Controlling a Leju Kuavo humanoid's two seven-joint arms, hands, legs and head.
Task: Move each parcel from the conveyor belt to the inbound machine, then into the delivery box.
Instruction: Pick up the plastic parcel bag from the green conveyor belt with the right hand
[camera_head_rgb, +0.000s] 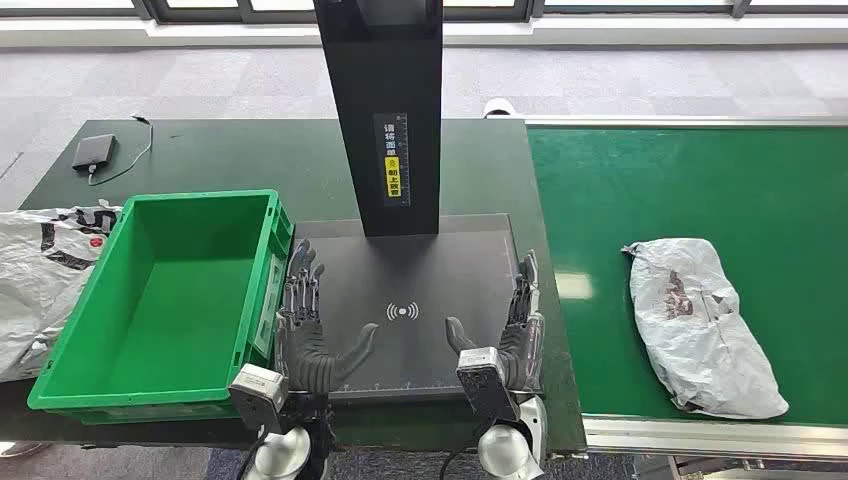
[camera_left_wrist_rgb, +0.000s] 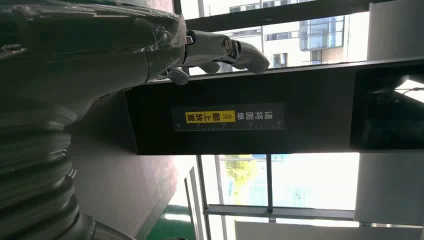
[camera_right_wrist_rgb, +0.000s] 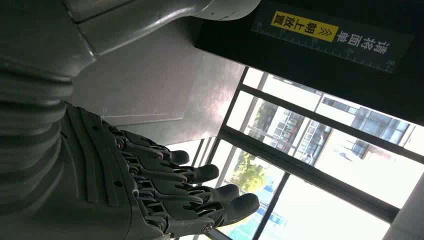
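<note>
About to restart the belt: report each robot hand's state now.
Left robot hand: open, holding nothing, over the scanner plate.
Right robot hand: open, holding nothing, over the same plate.

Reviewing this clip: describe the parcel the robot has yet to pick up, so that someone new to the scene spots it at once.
Start at the bright green conveyor belt on the right of the head view. The parcel lies on it near the front edge, a crumpled white plastic mailer bag with a reddish-brown print. The other white bag lies far left, beside the green delivery box, with black print.
</note>
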